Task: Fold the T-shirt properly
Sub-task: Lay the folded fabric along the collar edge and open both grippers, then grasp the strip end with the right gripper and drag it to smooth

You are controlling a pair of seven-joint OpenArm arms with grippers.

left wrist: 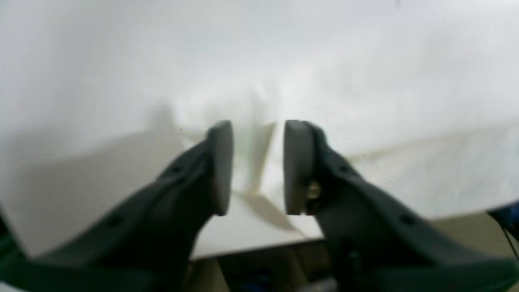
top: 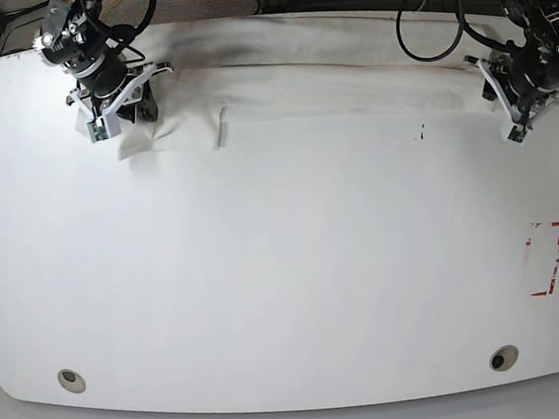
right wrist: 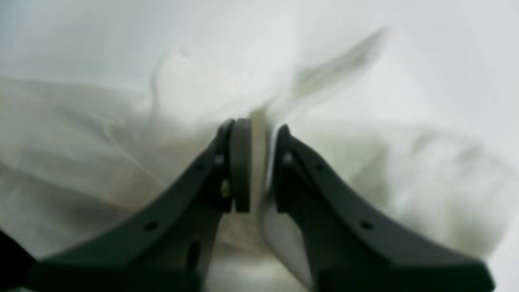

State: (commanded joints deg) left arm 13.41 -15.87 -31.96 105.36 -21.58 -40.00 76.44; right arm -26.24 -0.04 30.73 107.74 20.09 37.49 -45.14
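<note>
The white T-shirt [top: 328, 91] lies stretched in a long band along the table's far edge, with a small flap [top: 220, 126] sticking out near its left end. My right gripper [top: 120, 114] is at that left end. In the right wrist view the right gripper [right wrist: 262, 125] is shut on a ridge of the T-shirt [right wrist: 121, 142]. My left gripper [top: 498, 89] is at the band's right end. In the left wrist view the left gripper [left wrist: 258, 129] is slightly open with nothing between its pads, and the T-shirt shows behind them. The emblem is hidden.
The white tabletop [top: 266, 270] spreads toward the front. A red outlined rectangle [top: 545, 258] is marked at the right. Two round holes [top: 70, 380] [top: 502, 357] sit near the front edge. A small black speck [top: 423, 133] lies below the shirt. Cables run behind the table. The table's edge [left wrist: 251, 243] shows under my left gripper.
</note>
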